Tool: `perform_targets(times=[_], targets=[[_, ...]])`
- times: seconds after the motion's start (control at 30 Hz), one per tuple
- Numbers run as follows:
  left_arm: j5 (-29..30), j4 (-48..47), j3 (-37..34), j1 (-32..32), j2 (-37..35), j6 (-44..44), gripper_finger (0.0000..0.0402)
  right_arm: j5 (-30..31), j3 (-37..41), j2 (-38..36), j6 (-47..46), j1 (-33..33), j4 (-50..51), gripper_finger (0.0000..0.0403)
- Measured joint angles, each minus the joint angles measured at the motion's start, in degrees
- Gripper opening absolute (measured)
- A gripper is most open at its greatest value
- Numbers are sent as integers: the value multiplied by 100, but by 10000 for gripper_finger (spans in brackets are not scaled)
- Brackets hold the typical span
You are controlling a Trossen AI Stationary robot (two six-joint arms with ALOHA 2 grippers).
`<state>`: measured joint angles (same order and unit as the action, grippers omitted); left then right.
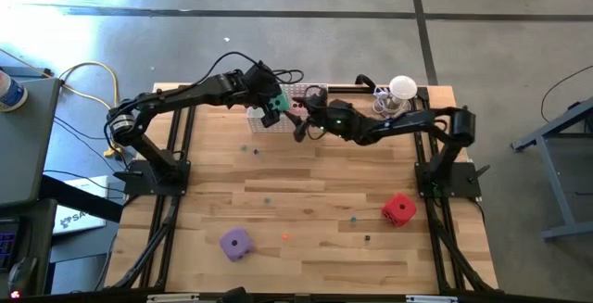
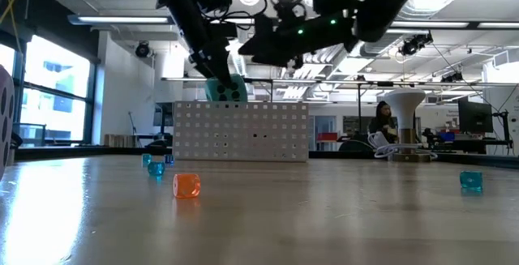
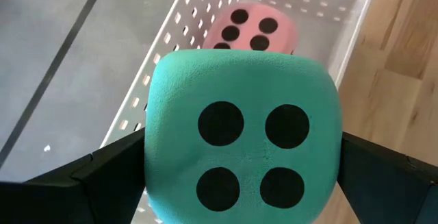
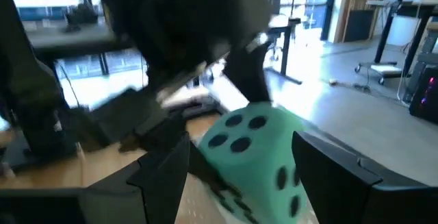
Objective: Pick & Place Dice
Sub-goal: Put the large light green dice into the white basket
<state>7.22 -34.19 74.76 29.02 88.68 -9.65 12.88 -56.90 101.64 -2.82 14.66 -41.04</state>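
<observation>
**Green die held over the white basket at the back of the table**

The left gripper (image 1: 274,108) holds the green die (image 1: 275,105) above the white perforated basket (image 1: 262,118), which stands at the far edge of the wooden table (image 1: 306,201). In the left wrist view the green die (image 3: 243,152) fills the space between the two dark fingers (image 3: 89,183), which press against its two sides; its four-pip face is turned to the camera. Below and beyond it the pink die (image 3: 250,31) lies inside the basket (image 3: 164,59), showing a face with several pips.

From table height the green die (image 2: 225,89) hangs just over the top rim of the basket (image 2: 242,131), clamped by the left gripper (image 2: 217,77).

The right gripper (image 1: 301,129) sits close beside the left one, over the basket, raised off the table. In the right wrist view its own fingers (image 4: 164,169) stand apart with nothing between them, and the green die (image 4: 256,159) shows farther off past them.

The red die (image 1: 398,208) rests on the near right part of the table, well apart from both arms. The purple die (image 1: 235,243) lies on the near left part. Small coloured specks are scattered on the wood; from table height an orange one (image 2: 186,185) and a blue one (image 2: 471,181) show as tiny translucent dice.
</observation>
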Motion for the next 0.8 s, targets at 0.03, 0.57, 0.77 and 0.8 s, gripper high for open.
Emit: perform_targets(times=[0.03,0.57,0.77,0.8], targets=[[-6,2,0,1,0,3,400,12,-140,94,5,0,140,250],[-236,-153,-2,6,0,22,400,649,-1399,948,134,72,1308,250],[-211,-171,-4,6,7,14,400,696,-1414,977,77,143,1439,250],[-210,-169,-4,6,7,2,400,740,-1414,978,51,152,1451,250]])
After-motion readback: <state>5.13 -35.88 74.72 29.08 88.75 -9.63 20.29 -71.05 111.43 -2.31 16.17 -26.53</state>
